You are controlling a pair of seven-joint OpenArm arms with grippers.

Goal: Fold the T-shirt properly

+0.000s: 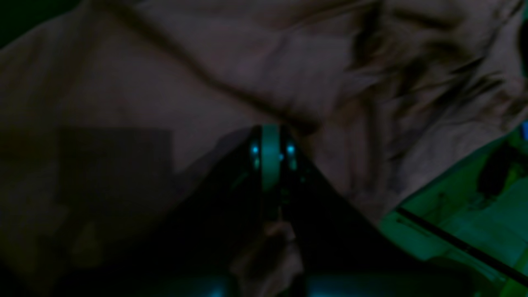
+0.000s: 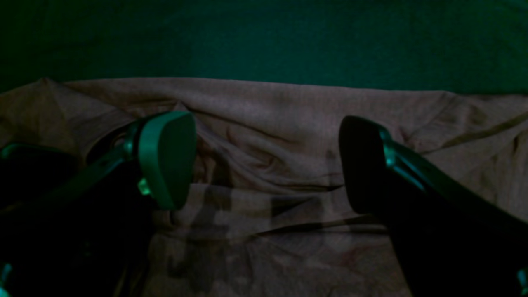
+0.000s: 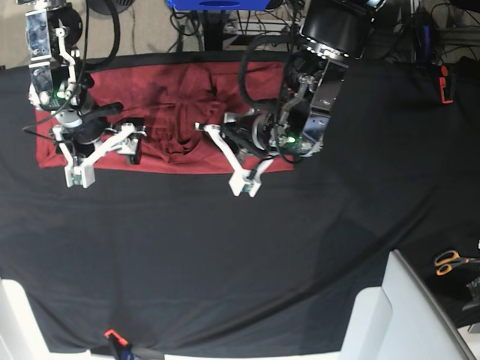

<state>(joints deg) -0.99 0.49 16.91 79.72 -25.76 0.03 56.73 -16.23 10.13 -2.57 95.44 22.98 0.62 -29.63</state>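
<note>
The brick-red T-shirt (image 3: 180,97) lies flattened in a wide band at the back of the table, wrinkled in its middle. My left gripper (image 3: 223,156) hovers over the shirt's right part near its front edge. In the left wrist view its fingers (image 1: 270,130) are shut, tips down at a crease of the T-shirt (image 1: 247,62); no cloth shows pinched between them. My right gripper (image 3: 105,159) is over the shirt's left end. In the right wrist view it (image 2: 264,161) stands wide open above the rumpled T-shirt (image 2: 280,111), with nothing between the pads.
A black cloth sheet (image 3: 225,262) covers the table. Orange-handled scissors (image 3: 450,261) lie at the right edge. A white panel (image 3: 405,315) juts in at the front right. A small orange-and-black clip (image 3: 112,337) sits at the front edge, and cables crowd the back.
</note>
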